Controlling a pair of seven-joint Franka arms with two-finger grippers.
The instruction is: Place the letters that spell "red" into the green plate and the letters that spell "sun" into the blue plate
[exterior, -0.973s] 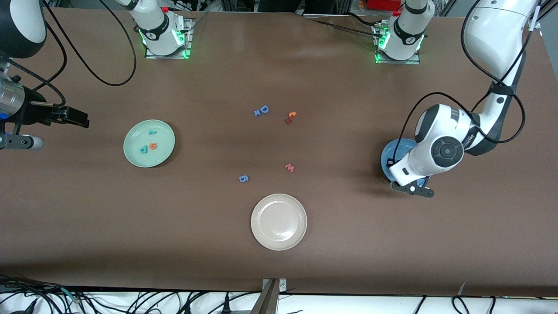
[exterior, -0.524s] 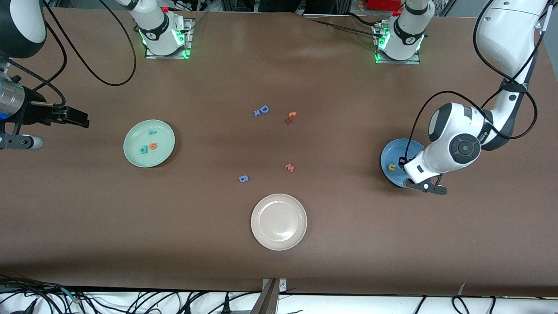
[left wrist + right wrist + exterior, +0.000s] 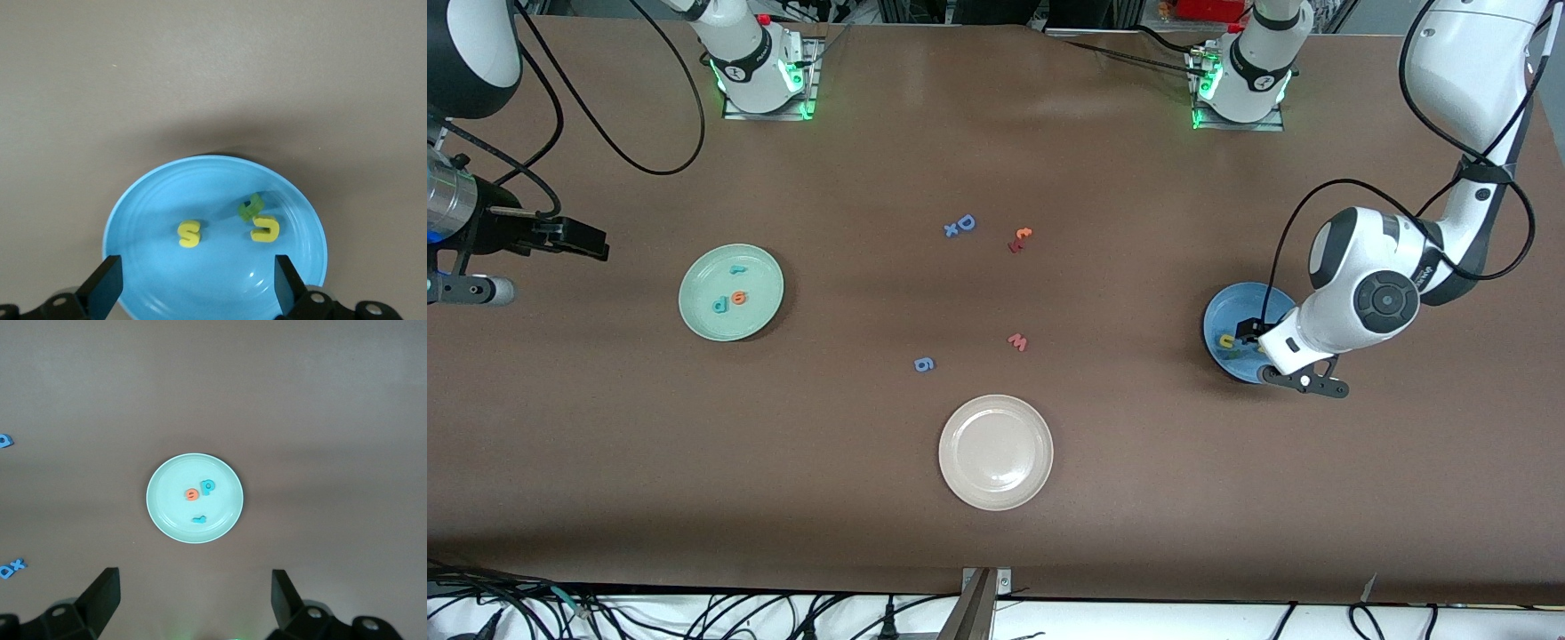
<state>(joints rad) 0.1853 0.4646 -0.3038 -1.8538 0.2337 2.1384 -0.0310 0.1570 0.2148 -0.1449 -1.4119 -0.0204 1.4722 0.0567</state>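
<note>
A robotics laboratory is shown. Two white robot arms are bolted by metal base plates (image 3: 767,105) to a long bench (image 3: 996,533) covered in plain brown sheeting, and green status lights are lit at both bases. Black cables (image 3: 605,116) are looped over the bench from the arms, and more are bundled along the bench's near edge (image 3: 694,613). Only small foam letters and plain plates are laid out as test pieces.
</note>
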